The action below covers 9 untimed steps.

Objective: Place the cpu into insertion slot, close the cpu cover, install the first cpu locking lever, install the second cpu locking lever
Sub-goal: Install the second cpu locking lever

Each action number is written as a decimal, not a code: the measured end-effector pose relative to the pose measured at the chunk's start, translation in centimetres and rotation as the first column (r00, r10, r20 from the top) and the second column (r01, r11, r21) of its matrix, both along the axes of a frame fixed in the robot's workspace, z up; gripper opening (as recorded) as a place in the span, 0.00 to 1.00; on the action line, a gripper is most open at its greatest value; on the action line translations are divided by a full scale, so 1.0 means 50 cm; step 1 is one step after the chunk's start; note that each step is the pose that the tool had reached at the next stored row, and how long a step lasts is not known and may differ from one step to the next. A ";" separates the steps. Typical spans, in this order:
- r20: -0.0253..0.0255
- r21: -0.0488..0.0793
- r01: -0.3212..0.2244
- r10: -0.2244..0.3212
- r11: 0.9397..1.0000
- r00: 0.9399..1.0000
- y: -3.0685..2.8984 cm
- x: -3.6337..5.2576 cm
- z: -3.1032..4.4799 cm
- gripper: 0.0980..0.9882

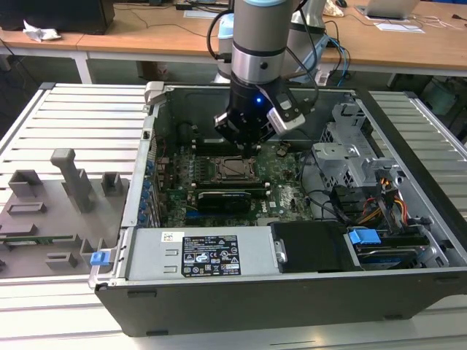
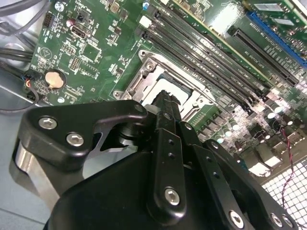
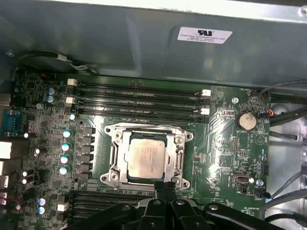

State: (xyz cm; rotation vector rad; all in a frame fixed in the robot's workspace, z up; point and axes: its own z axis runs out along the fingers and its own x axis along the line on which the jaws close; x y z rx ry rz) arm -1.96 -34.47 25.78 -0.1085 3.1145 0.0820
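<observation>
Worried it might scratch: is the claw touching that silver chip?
Cannot tell. In the first wrist view the claw reaches the socket frame's edge beside the cpu, with no plain contact or gap.

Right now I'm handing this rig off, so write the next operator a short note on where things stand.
Gripper: fingers together, holding nothing, just above the socket's edge inside the PC case.
CPU: lies in the socket, metal top showing.
Cover: looks down, framing the CPU.
Done: CPU placed; cover apparently closed.
Left: both locking levers; I can't tell their state.
</observation>
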 end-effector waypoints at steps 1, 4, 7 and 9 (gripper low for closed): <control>0.000 0.000 0.000 0.000 1.000 1.000 -0.001 0.000 0.000 0.01; 0.000 0.000 0.000 0.000 1.000 1.000 -0.007 0.000 0.000 0.01; 0.000 0.000 0.000 0.000 1.000 1.000 -0.014 0.000 0.000 0.01; -0.002 0.000 0.000 0.000 1.000 1.000 -0.016 0.000 -0.001 0.01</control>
